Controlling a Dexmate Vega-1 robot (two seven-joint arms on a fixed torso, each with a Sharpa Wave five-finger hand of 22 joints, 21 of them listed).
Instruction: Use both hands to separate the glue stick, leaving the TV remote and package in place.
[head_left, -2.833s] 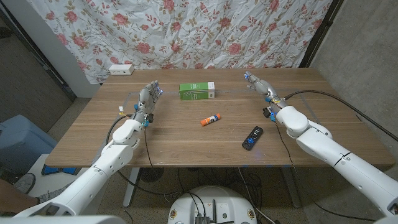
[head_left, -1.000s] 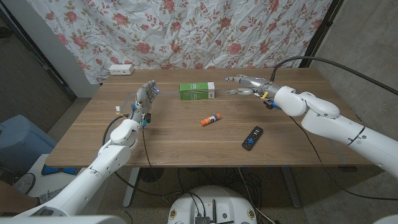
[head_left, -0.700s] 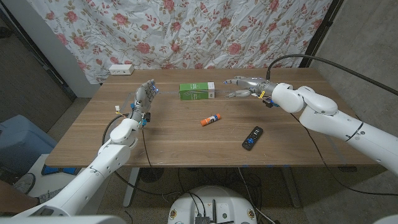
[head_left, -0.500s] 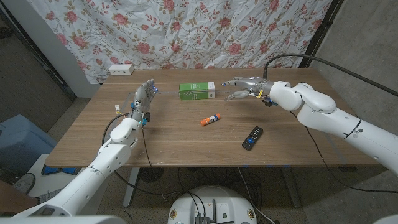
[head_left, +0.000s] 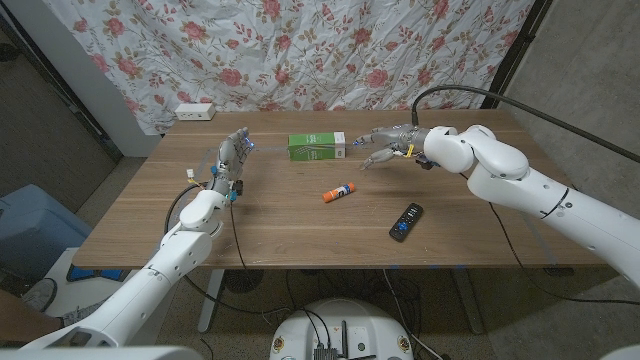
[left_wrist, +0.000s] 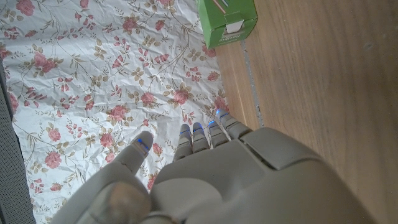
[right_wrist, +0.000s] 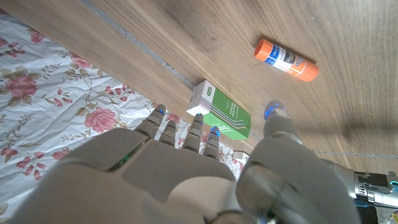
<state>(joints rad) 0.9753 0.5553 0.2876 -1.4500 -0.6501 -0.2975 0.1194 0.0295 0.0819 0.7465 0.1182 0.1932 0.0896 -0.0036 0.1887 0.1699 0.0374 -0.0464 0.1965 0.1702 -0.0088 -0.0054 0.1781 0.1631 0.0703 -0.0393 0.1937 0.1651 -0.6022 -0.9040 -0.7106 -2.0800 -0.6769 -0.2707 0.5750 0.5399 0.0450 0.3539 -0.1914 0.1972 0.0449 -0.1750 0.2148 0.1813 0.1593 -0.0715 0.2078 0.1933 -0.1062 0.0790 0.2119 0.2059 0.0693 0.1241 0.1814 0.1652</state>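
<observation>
An orange and white glue stick (head_left: 339, 192) (right_wrist: 285, 60) lies near the middle of the wooden table (head_left: 300, 230). Behind it stands a green package (head_left: 317, 146) (left_wrist: 226, 20) (right_wrist: 225, 110). A black TV remote (head_left: 405, 221) lies to the right, nearer the front edge. My right hand (head_left: 388, 144) (right_wrist: 186, 180) hovers open with spread fingers just right of the package, behind and to the right of the glue stick, holding nothing. Over the table's left side, my left hand (head_left: 233, 159) (left_wrist: 205, 180) stands upright and open, far from the glue stick.
A flowered cloth (head_left: 300, 50) hangs behind the table. A white power strip (head_left: 194, 112) sits at the far left corner. A black cable (head_left: 520, 100) arcs over my right arm.
My right hand has swung left from the table's right side to a spot beside the green package, and its arm has come in with it. The left hand has hardly moved.
</observation>
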